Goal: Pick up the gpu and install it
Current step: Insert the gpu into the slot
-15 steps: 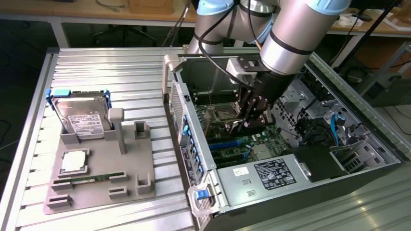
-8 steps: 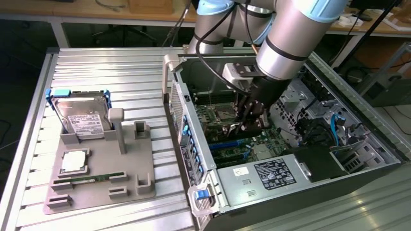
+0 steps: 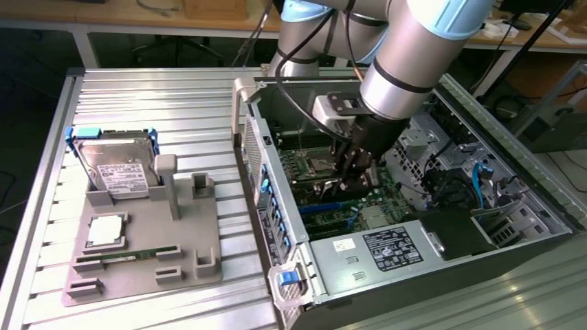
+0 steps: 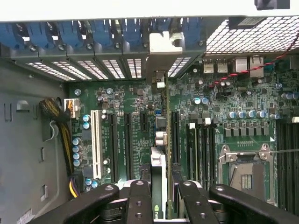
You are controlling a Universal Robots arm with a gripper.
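Note:
Inside the open computer case [image 3: 266, 172], my gripper [image 3: 356, 172] hangs low over the green motherboard [image 3: 317, 206]. In the wrist view my gripper [image 4: 160, 198] is shut on the gpu [image 4: 159, 158], a thin card seen edge-on between the black fingers [image 4: 139, 196]. The card stands upright over the motherboard [image 4: 126, 98], in line with a long black slot [image 4: 174, 135]. Its silver end bracket [image 4: 161, 44] reaches the row of blue rear slot clips [image 4: 100, 32]. I cannot tell whether the card's edge sits in the slot.
On the exterior view's left, a grey fixture [image 3: 147, 275] on the metal table holds a hard drive [image 3: 119, 168], a processor [image 3: 106, 230] and a green memory stick [image 3: 128, 256]. A power supply [image 3: 385, 251] and cables [image 3: 482, 182] crowd the case beside the gripper.

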